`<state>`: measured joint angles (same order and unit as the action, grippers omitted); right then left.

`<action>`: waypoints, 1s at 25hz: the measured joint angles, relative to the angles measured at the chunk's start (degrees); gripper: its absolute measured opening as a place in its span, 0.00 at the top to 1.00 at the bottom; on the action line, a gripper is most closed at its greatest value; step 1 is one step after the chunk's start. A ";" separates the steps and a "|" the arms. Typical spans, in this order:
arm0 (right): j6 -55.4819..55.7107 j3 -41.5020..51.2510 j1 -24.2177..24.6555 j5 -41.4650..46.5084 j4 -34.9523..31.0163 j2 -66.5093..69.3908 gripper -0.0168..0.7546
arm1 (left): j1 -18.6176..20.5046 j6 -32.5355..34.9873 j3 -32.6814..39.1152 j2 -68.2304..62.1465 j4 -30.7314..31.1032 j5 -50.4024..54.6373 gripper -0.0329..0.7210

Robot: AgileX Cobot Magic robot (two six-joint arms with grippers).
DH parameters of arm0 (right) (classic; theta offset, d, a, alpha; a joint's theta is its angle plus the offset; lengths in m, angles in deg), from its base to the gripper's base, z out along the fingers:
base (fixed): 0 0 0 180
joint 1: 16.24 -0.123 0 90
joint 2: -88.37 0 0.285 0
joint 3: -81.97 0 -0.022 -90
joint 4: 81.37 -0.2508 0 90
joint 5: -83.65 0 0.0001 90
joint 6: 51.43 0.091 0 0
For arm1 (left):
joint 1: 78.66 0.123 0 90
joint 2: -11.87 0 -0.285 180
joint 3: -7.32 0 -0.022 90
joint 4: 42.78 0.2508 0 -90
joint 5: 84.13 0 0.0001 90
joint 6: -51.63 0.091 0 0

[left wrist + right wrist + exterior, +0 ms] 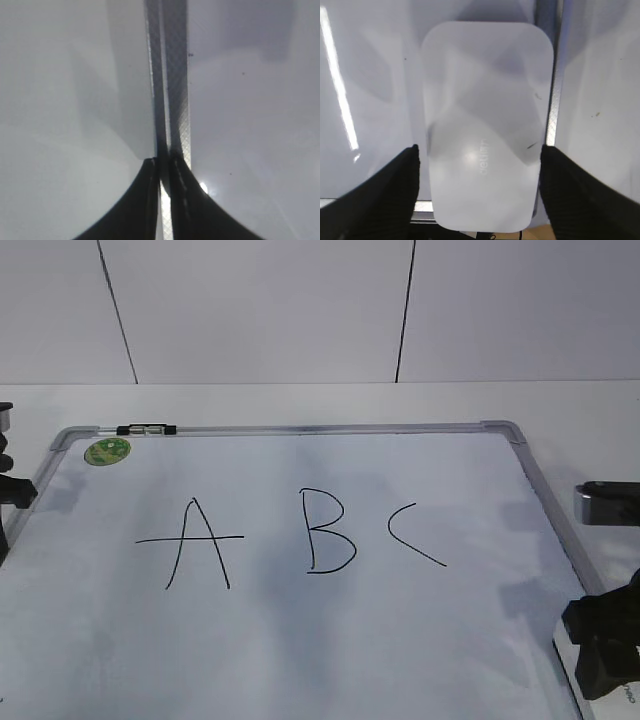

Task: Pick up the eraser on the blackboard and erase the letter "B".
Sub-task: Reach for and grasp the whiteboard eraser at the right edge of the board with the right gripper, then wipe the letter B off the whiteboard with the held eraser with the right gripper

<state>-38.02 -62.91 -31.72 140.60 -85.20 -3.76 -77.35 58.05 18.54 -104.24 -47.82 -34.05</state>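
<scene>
Eraser (487, 125) sits squarely between my right pincer's (479, 167) two black fingers (395, 192), which stand wide apart, one on each long side of the white block; I cannot tell whether the pads touch its sides. The block lies flat at the near right corner of the blackboard (300, 650), with the grey frame strip running just past the right-hand finger. In the exterior view only a white sliver of it (615, 702) peeks out below that pincer (603, 645).

Well to the left of the right pincer, across the board, the letter "B" (328, 531) stands between the letter "A" (195, 544) and the letter "C" (412, 535), all three intact. A round green sticker (106, 451) and a small marker (146, 429) lie at the far left corner.

My left pincer (165, 167) is closed, fingertips together with nothing between them, down at the board's left frame rail (167, 75).
</scene>
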 joint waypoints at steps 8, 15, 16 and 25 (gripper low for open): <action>0.00 0.00 0.00 0.00 0.30 0.00 0.21 | 0.00 0.00 0.00 0.00 -0.12 0.00 0.93; 1.24 -0.03 0.00 0.00 0.87 0.13 0.14 | 0.00 0.00 0.00 0.00 -0.12 0.00 0.93; 1.24 -0.03 0.00 0.00 0.87 0.34 0.12 | 0.00 0.00 0.00 0.00 -0.12 0.00 0.93; 1.34 -0.13 0.00 -1.09 1.00 4.17 0.10 | 0.00 0.00 0.00 0.00 -0.24 0.00 0.93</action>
<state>-36.68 -63.05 -31.72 139.51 -84.20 0.41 -77.35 58.05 18.54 -104.24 -48.06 -34.05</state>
